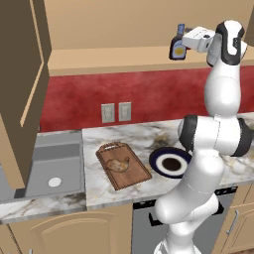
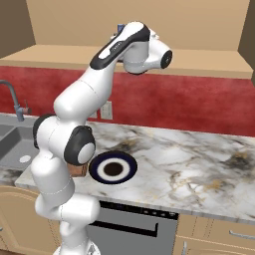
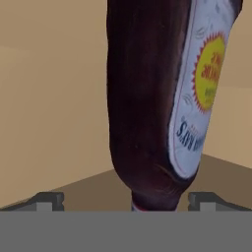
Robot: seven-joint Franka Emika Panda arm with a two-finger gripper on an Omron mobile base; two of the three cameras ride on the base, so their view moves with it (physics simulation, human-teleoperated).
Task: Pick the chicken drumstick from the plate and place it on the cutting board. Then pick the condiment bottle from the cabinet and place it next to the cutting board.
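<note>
At the cabinet (image 1: pixel 124 59) shelf, the raised arm's fingers (image 3: pixel 49 201) stand spread around the condiment bottle (image 1: pixel 177 45).

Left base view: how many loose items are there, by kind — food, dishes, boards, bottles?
Food: 1, golden-brown chicken drumstick
Dishes: 1, round navy-blue plate
Boards: 1, reddish-brown wooden cutting board
Bottles: 1, dark brown condiment bottle
Total: 4

The condiment bottle (image 3: pixel 147 98) carried a pale label (image 3: pixel 197 98) with a yellow sunburst emblem whose small print was too blurred to read. Below it ran dark lettering, seemingly "SAV" and more, not legible with certainty.
</note>
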